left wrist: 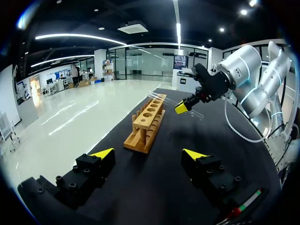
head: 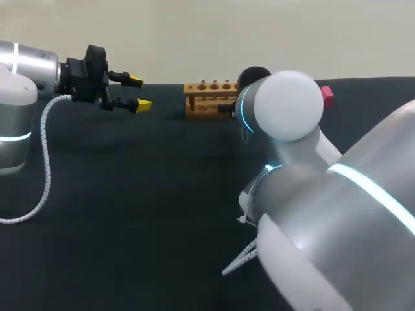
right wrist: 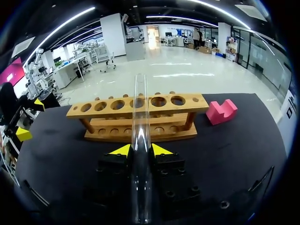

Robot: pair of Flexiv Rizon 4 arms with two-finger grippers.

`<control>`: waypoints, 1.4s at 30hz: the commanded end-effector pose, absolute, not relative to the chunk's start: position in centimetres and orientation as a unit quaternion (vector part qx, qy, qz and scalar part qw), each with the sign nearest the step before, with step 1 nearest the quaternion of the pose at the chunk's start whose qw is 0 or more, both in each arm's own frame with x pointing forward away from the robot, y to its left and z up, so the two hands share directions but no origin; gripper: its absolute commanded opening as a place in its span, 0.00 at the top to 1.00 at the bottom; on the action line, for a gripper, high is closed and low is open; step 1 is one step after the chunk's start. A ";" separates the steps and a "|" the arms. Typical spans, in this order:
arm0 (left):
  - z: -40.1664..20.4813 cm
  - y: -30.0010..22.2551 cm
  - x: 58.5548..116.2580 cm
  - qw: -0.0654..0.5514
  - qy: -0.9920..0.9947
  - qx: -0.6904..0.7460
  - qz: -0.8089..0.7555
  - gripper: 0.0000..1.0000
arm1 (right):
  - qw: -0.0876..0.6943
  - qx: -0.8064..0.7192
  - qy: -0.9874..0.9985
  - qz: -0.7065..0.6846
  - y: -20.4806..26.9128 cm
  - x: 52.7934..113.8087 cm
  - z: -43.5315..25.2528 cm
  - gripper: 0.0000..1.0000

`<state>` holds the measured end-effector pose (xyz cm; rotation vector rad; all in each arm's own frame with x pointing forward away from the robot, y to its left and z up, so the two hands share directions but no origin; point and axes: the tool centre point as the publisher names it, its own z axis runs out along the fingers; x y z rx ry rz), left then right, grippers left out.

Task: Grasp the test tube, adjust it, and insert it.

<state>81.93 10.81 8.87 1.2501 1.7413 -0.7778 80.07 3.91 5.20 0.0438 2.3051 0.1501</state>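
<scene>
Right tool point(right wrist: 140, 151) pinching the test tube point(right wrist: 139, 126) in front of the wooden rack point(right wrist: 136, 117) — left tool point(left wrist: 149, 154) hanging spread.

The right tool's two yellow tips are pressing on the clear glass from either side, and the tube is sticking out past them toward the rack, its far end crossing the top row of holes. In the left wrist view the tube is lying slanted rather than upright — held in the air, not yet seated in a hole. The rack is standing on the dark worktop point(head: 130, 194), with a pink block point(right wrist: 221, 111) sitting just beside one end. The left tool is hovering well apart from the rack's other end, its fingers gaping wide.
</scene>
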 end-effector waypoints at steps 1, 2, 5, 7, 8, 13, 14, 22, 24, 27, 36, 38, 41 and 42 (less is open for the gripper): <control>8.8 10.9 81.8 0.420 0.692 0.498 -0.310 0.00 | 0.374 0.009 0.925 0.067 3.7 80.6 5.3 1.00; 8.8 10.9 81.8 0.420 0.692 0.498 -0.310 0.00 | 0.374 0.009 0.925 0.068 3.7 80.6 5.3 1.00; 8.8 10.9 81.8 0.420 0.692 0.498 -0.310 0.00 | 0.364 0.004 0.929 0.070 3.7 80.7 5.2 1.00; 8.8 10.9 81.8 0.420 0.692 0.498 -0.310 0.00 | 0.353 -0.006 0.933 0.071 3.7 80.8 5.1 1.00; 8.8 10.9 81.8 0.420 0.692 0.498 -0.310 0.00 | 0.345 -0.009 0.936 0.073 3.8 80.8 5.0 1.00; 8.8 10.9 81.8 0.420 0.692 0.498 -0.310 0.00 | 0.321 -0.017 0.944 0.076 3.8 80.9 4.7 1.00; 8.8 10.9 81.8 0.420 0.692 0.498 -0.310 0.00 | 0.315 -0.018 0.946 0.074 3.8 80.9 4.7 1.00; 8.8 10.9 81.8 0.420 0.692 0.498 -0.310 0.00 | 0.271 -0.023 0.959 0.076 3.8 81.1 3.9 1.00; 8.8 10.9 81.8 0.420 0.692 0.498 -0.310 0.00 | 0.264 -0.024 0.961 0.078 3.7 81.1 3.9 1.00; 8.8 10.9 81.8 0.420 0.692 0.498 -0.310 0.00 | 0.251 -0.027 0.964 0.080 3.7 81.2 3.7 1.00; 8.8 10.9 81.8 0.420 0.692 0.498 -0.310 0.00 | 0.234 -0.030 0.968 0.081 3.5 81.4 3.4 1.00; 8.8 10.9 81.8 0.420 0.692 0.498 -0.310 0.00 | 0.235 -0.029 0.968 0.081 3.5 81.4 3.4 1.00; 8.8 10.9 81.8 0.420 0.692 0.498 -0.310 0.00 | 0.237 -0.027 0.968 0.083 3.5 81.3 3.5 1.00; 8.8 10.9 81.8 0.420 0.692 0.498 -0.310 0.00 | 0.237 -0.025 0.968 0.084 3.5 81.1 3.5 1.00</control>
